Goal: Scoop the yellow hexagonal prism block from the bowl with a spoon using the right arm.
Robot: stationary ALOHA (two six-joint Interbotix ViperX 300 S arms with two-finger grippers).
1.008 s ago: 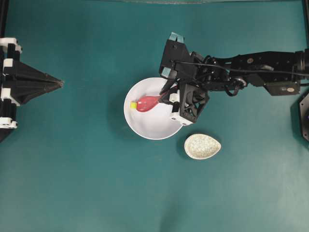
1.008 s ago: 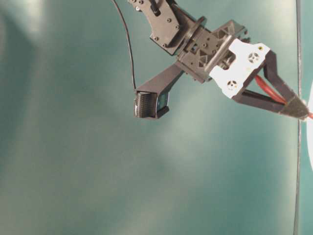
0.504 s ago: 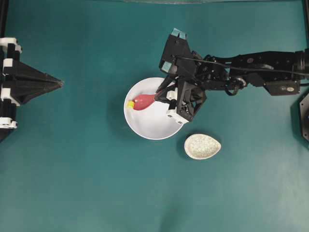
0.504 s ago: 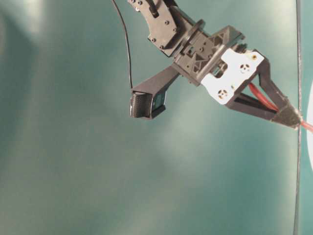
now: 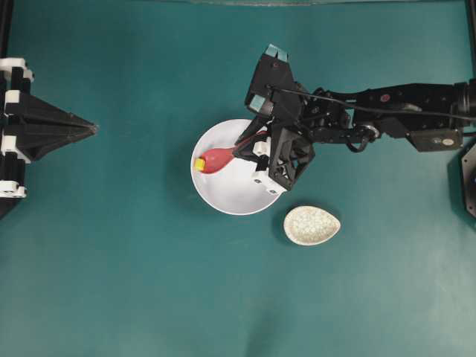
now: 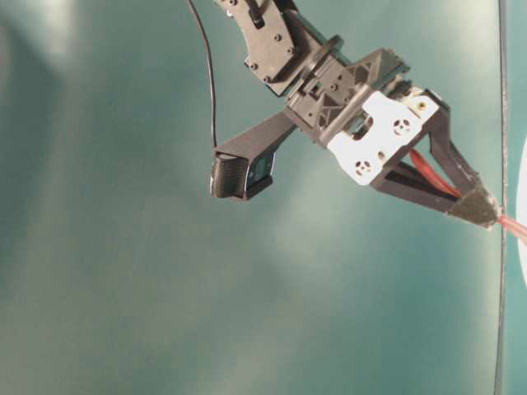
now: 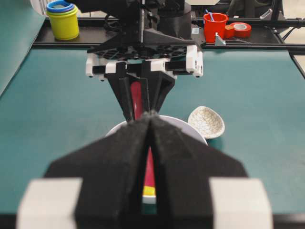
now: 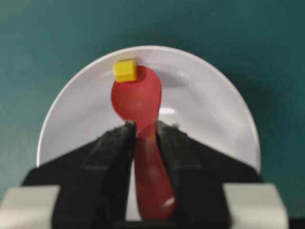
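Table-level view cuts most off: only a sliver of the white bowl (image 6: 524, 222) at the right edge, and the red spoon (image 6: 512, 228) shows as a short strip past the right gripper (image 6: 480, 211) tip — no block visible there. From the left wrist cam the closed left gripper (image 7: 149, 125) fills the foreground & blocks most of the bowl; the yellow hexagonal prism block (image 7: 149, 191) peeks thru low down as a thin yellow band, shape not readable. Right wrist cam is a bit soft, and the spoon's handle end is lost under the cam's own frame edge. Overhead, the right arm (image 5: 387, 115) reaches in from the right and its bracket covers the bowl's right rim; the left gripper (image 5: 91, 129) sits well apart at far left, jaws pressed together to a point. Right gripper (image 8: 144, 132) jaws pinch the spoon (image 8: 138, 102) by its handle, pads on both sides. Block (image 8: 125, 70) sits at the far tip of the scoop, touching its edge, inside the bowl (image 8: 209, 102) near the rim — whether it rests in the scoop or on the bowl wall, can't tell. Near the bowl, lower right overhead, a small speckled teardrop dish (image 5: 312, 225), apart from it. Behind the table: yellow cup w/ blue ring (image 7: 63, 20), red cup (image 7: 215, 26), red tape roll (image 7: 241, 29). Teal mat (image 5: 111, 260) is matte; bowl smooth & round; spoon glossy, oval scoop; gripper pads rough black.
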